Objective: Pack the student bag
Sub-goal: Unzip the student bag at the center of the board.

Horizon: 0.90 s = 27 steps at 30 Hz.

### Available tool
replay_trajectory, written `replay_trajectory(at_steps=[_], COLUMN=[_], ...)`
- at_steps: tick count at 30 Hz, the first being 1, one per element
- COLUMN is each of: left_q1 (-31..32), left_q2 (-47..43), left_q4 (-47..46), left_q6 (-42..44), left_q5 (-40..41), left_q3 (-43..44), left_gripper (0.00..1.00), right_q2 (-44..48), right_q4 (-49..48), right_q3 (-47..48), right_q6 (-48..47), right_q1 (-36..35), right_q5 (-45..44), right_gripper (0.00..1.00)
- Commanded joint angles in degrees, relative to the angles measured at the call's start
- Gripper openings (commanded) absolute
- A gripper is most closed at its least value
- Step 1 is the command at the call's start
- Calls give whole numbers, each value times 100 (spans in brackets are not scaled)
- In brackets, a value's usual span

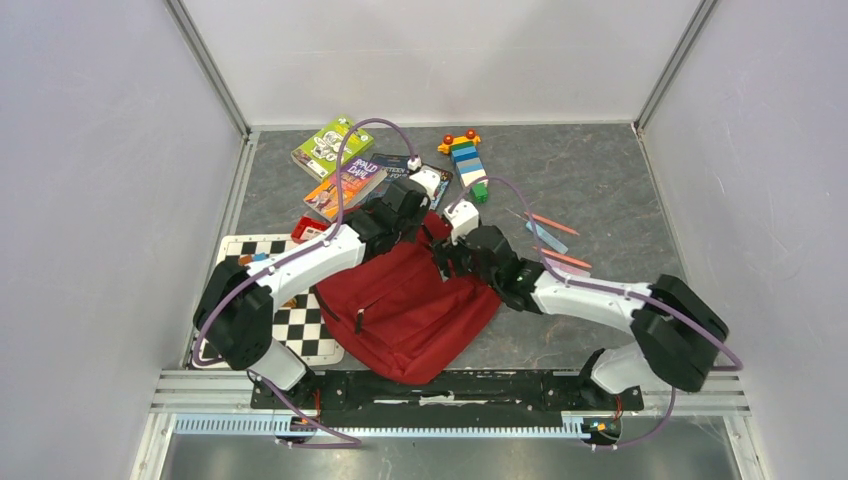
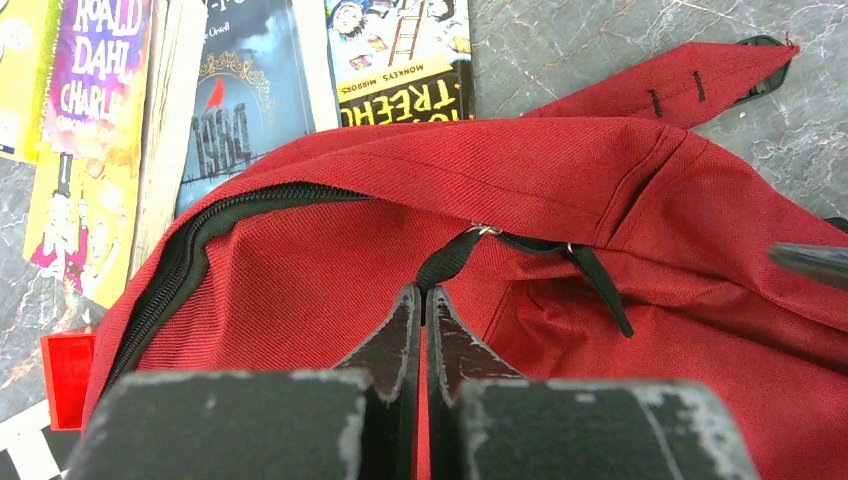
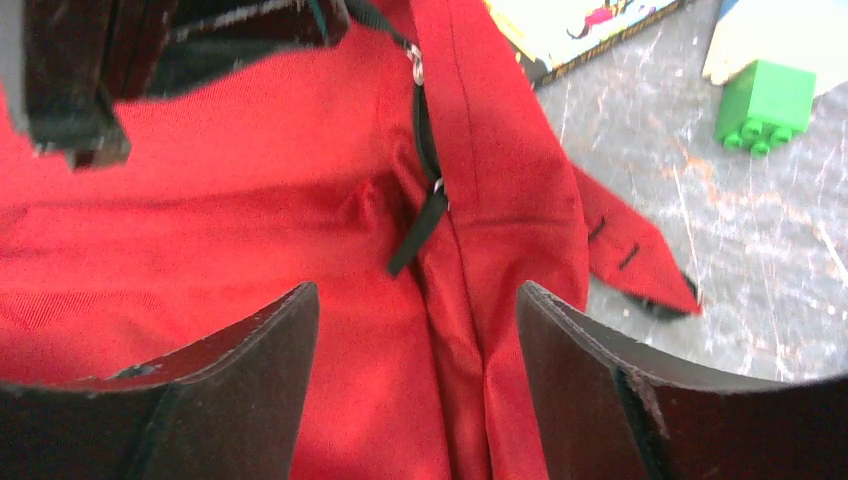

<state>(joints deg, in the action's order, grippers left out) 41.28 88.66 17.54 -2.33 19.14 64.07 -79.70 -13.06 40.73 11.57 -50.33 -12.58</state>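
Two claws sit atop the large dark-red fabric backpack (image 1: 400, 310), central on the bench (image 1: 600, 180), paperback books (image 1: 345, 180) at its 12 o'clock. Left claw (image 2: 424, 300) pinches the black zipper pull (image 2: 450, 258); right claw (image 3: 415, 295) gapes over fabric. Best: right pins cloth while left draws steadily along the track.

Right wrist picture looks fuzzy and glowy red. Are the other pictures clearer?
Right wrist view: the student bag is over-bright and soft, the right gripper blurred up close. Left wrist view: sharper, weave and the zip pull in the left gripper are crisp. Top view: even light, soft shadows.
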Motion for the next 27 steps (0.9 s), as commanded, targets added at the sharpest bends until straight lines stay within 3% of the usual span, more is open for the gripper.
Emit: replay_trajectory(at_steps=[1, 9, 12, 17, 27], left_q1=[-14, -159, -189, -266, -797], left_q2=[-203, -353, -386, -422, -480], left_q4=[298, 362, 347, 382, 188], left_q6=[-327, -590, -645, -667, -1169], left_q5=[66, -211, -330, -404, -1327], left_q3=[404, 409, 401, 404, 333], left_gripper=[2, 2, 2, 2, 2], right_q2=[-534, -1499, -1799, -2065, -2320], right_q4=[-1176, -1772, -1756, -1707, -2081], right_q3=[442, 912, 1150, 1323, 1248], right_q6=[-449, -778, -961, -1110, -1253], right_q1=[-6, 37, 50, 83, 222], right_q5=[-208, -166, -202, -438, 250], right_gripper=[75, 64, 49, 50, 48])
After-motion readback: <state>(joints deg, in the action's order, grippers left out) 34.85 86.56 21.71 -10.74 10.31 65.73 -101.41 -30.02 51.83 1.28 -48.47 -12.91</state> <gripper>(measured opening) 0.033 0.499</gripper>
